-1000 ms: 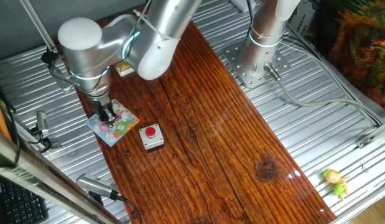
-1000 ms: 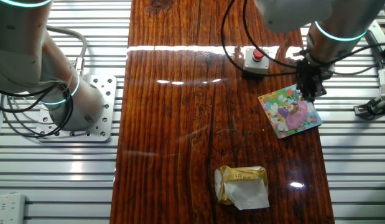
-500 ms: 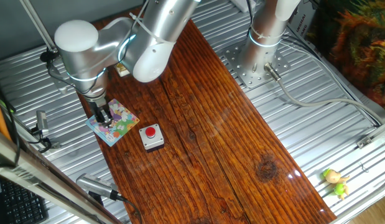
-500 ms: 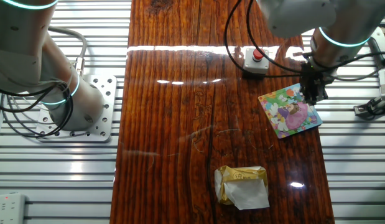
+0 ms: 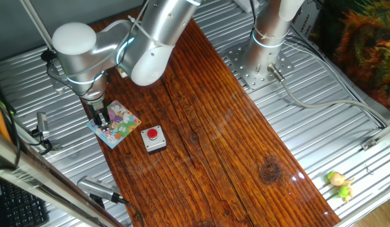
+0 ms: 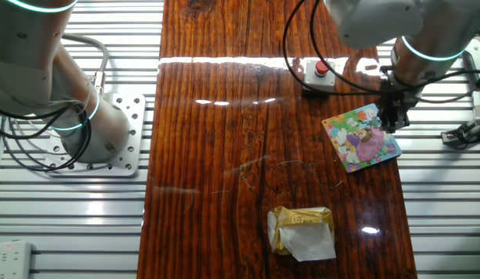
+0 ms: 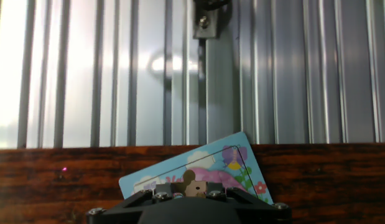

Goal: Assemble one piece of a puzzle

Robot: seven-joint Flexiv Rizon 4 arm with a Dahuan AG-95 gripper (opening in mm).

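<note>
The puzzle [image 5: 121, 125] is a small pastel picture board lying at the wooden table's edge, also in the other fixed view [image 6: 360, 138] and the hand view [image 7: 204, 163]. My gripper [image 5: 101, 120] hangs upright over the board's outer side, near its edge [image 6: 395, 120]. In the hand view a small tan piece [image 7: 192, 182] with a round knob stands between the jaws of my gripper [image 7: 192, 188], which are closed against it. Its printed face is hidden.
A grey box with a red button [image 5: 153, 139] sits close beside the board [image 6: 319, 75]. A crumpled yellow-white wrapper [image 6: 302, 231] lies further along the wood. Ribbed metal [image 7: 117, 74] with a bracket [image 7: 208, 22] lies past the table edge. A second arm's base [image 6: 84, 132] stands opposite.
The gripper has shifted a little across the board toward the table's outer edge, still holding the piece. The board and button box have not moved.
</note>
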